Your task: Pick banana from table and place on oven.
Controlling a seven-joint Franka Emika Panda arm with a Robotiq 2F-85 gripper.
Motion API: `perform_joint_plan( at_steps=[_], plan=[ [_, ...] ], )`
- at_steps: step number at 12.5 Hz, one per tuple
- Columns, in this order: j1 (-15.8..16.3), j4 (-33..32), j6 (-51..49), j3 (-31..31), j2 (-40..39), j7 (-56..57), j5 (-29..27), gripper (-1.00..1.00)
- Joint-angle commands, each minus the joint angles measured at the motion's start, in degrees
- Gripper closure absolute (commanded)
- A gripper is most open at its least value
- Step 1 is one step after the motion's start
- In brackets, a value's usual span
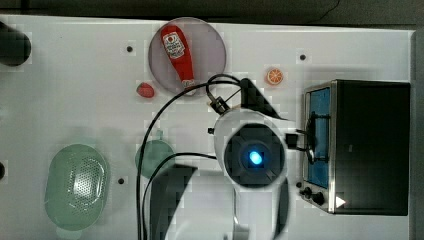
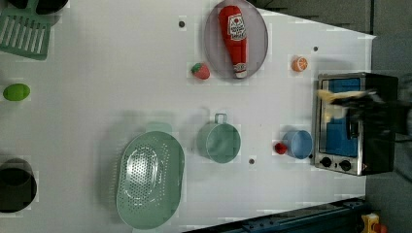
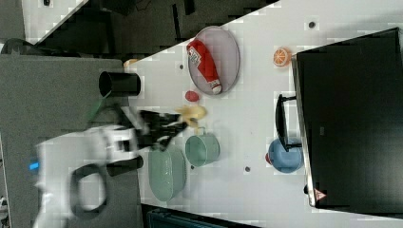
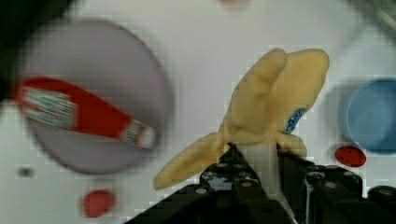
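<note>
The banana (image 4: 275, 98) is a pale yellow peeled fruit, and my gripper (image 4: 254, 158) is shut on its white, peeled end, holding it in the air above the white table (image 1: 75, 90). In the left view the banana (image 2: 337, 96) and the blurred gripper (image 2: 362, 104) overlap the front top edge of the oven (image 2: 376, 150). In the right view the banana (image 3: 192, 114) hangs at the tip of the gripper (image 3: 177, 124), to the right view's left of the oven (image 3: 351, 118). The arm covers the banana in the top view, beside the oven (image 1: 370, 145).
A purple plate (image 1: 210, 45) carries a ketchup bottle (image 1: 178, 52). Nearby are a strawberry (image 1: 145, 90) and an orange slice (image 1: 274, 76). A green cup (image 2: 221, 141), a green colander (image 2: 150, 179) and a blue bowl (image 2: 299, 144) stand on the table.
</note>
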State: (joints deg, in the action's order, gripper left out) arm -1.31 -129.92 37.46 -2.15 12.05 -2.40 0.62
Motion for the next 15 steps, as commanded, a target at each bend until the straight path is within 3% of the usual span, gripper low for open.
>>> perform_joint_plan(
  at_steps=[1, 7, 15],
  plan=[
    [-0.58, 1.32, -11.12, -2.62, 4.44, -2.01, 0.93, 0.48],
    [-2.52, 4.94, -13.88, -14.24, 3.13, 11.34, 2.98, 0.48],
    [-2.84, 22.24, -13.05, -27.85, -16.74, 38.1, 4.38, 0.48]
  ],
)
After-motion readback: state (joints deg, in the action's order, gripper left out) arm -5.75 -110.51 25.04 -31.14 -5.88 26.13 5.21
